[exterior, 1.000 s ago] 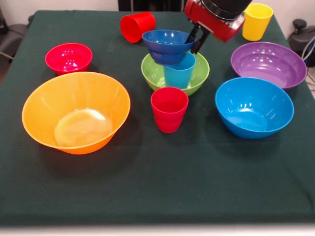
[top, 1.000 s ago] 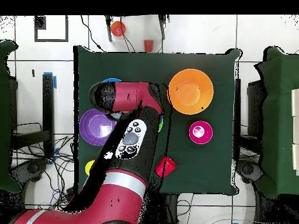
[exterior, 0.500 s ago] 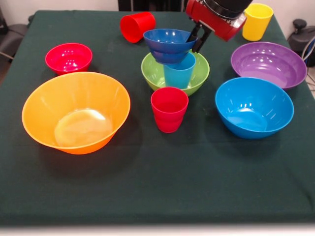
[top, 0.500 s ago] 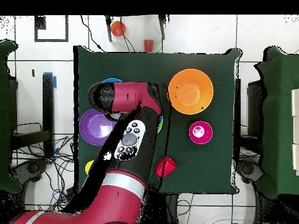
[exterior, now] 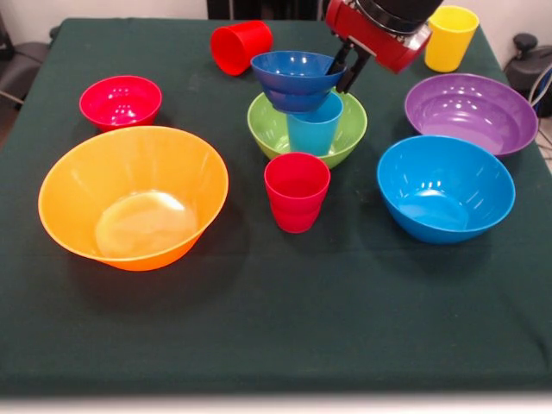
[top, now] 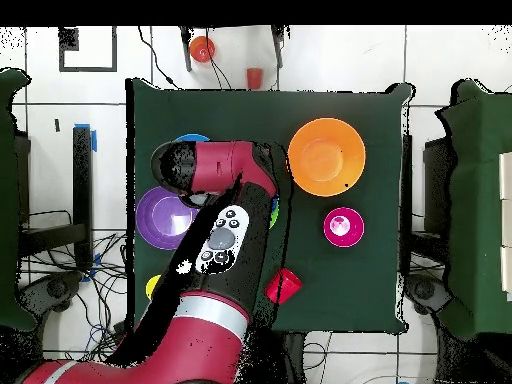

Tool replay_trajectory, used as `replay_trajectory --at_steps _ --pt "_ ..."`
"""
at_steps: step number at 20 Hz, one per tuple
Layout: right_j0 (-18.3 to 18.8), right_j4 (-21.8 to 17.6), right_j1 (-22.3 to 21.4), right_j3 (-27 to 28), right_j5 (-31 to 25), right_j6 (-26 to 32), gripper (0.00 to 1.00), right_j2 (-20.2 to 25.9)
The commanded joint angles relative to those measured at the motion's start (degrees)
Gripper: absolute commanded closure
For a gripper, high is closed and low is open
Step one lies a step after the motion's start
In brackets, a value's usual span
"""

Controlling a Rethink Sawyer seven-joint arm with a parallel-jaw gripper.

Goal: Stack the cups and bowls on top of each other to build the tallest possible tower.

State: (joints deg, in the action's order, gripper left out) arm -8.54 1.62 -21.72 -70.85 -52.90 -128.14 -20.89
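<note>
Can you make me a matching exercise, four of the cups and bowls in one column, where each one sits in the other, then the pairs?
Things:
1. light blue cup
2. small dark blue bowl
3. far red cup
4. yellow cup

Places or states:
A. lying on its side
B. upright at the table's far corner
C. standing in the green bowl
D. resting on a cup's rim

Pairs: 1-C, 2-D, 3-A, 4-B

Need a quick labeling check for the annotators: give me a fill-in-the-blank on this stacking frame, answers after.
1. The light blue cup stands inside the ____ bowl.
2. On that cup sits the small ____ bowl.
3. The red cup at the table's far side lies on its ____.
4. The hand is at the stacked bowl's ____.

Missing words: green; dark blue; side; rim
</note>
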Motion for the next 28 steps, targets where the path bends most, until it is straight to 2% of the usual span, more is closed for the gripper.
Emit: replay_trajectory --at_steps 1,12,19,28 --pt "-0.9 -0.1 1.4 -1.2 -5.2 -3.7 1.0 5.5" --pt "-1.7 0.4 2.1 -0.9 -4.5 -5.9 1.0 5.1" --pt "-2.6 1.3 1.5 -2.8 -2.8 -7.6 1.0 5.2" --pt "-2.1 1.5 1.6 -2.9 -2.3 -7.0 1.0 5.3"
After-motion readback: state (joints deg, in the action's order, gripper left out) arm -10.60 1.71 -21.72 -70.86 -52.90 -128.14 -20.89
